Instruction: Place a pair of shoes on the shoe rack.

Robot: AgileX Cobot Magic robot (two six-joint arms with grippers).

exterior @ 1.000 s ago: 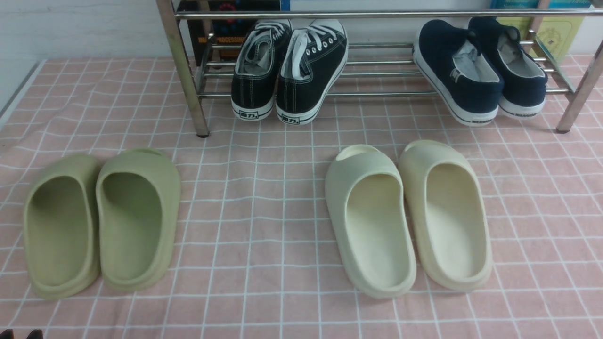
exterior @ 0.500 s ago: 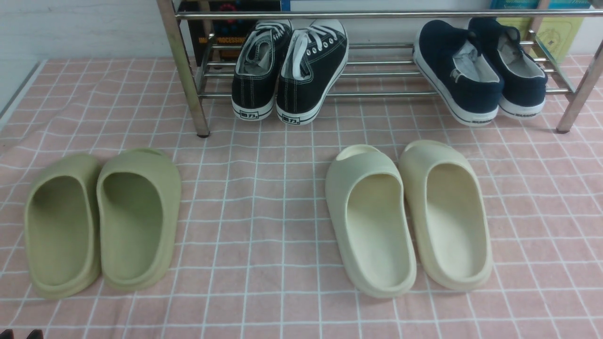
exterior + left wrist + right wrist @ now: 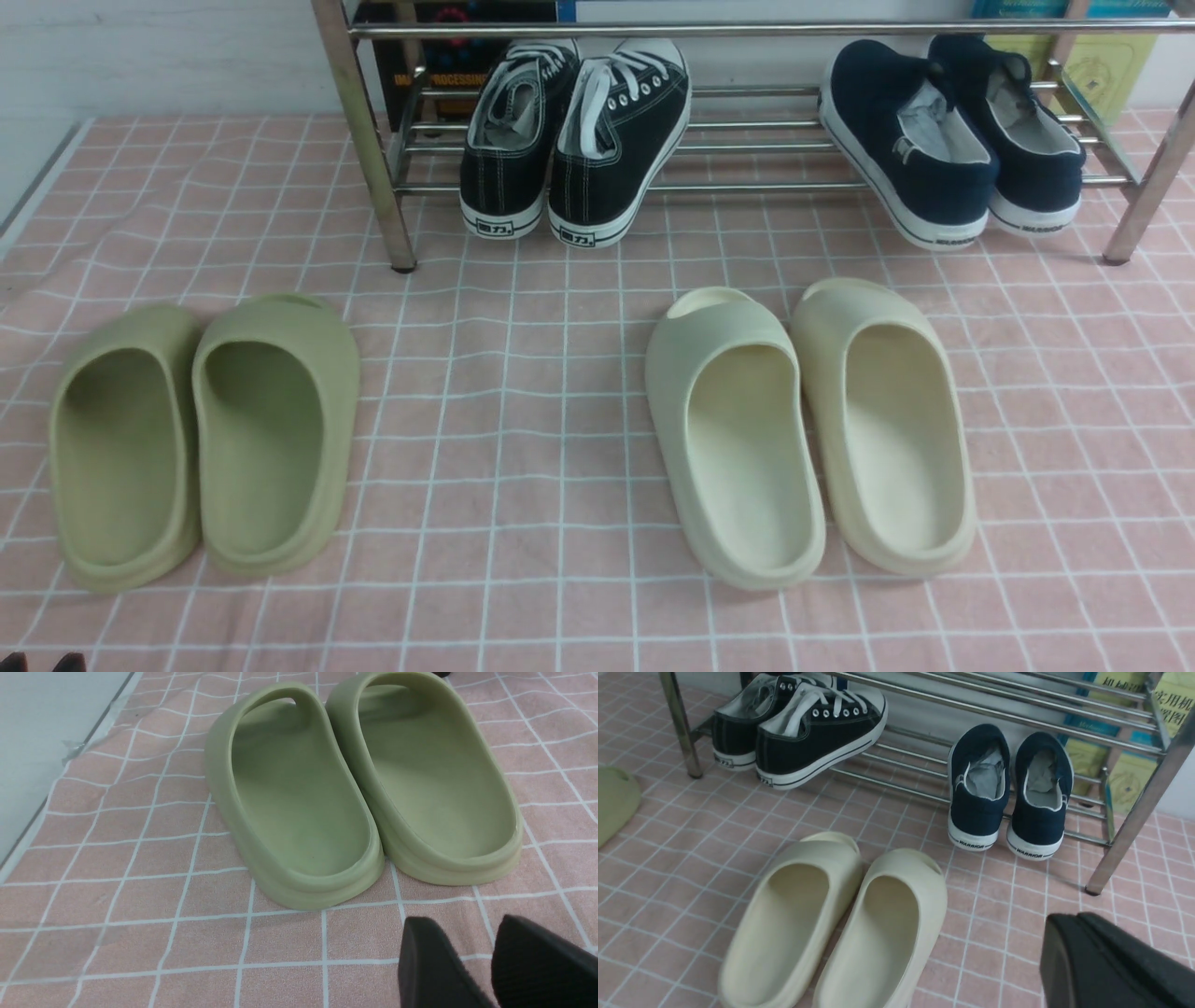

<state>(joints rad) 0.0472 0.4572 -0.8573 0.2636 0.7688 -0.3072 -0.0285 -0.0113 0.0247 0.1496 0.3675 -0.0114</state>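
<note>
Navy slip-on shoes (image 3: 952, 140) sit side by side on the shoe rack (image 3: 747, 145), right end of the low shelf, heels out over the front rod. Black sneakers (image 3: 574, 140) on same shelf, well apart to the left. Cream slides (image 3: 808, 434) on pink checked cloth (image 3: 504, 373) in front of rack; green slides (image 3: 201, 439) far left. Left gripper (image 3: 493, 961) fingers spread, holding nothing, near green slides. Right gripper (image 3: 1083, 956) fingers pressed together, empty, near rack leg.

Pink checked cloth (image 3: 523, 420) covers the tabletop: olive slides (image 3: 201, 439) on robot's left, cream slides (image 3: 808, 434) on its right, steel shoe rack (image 3: 373, 168) standing at the back w/ its legs on the cloth.
</note>
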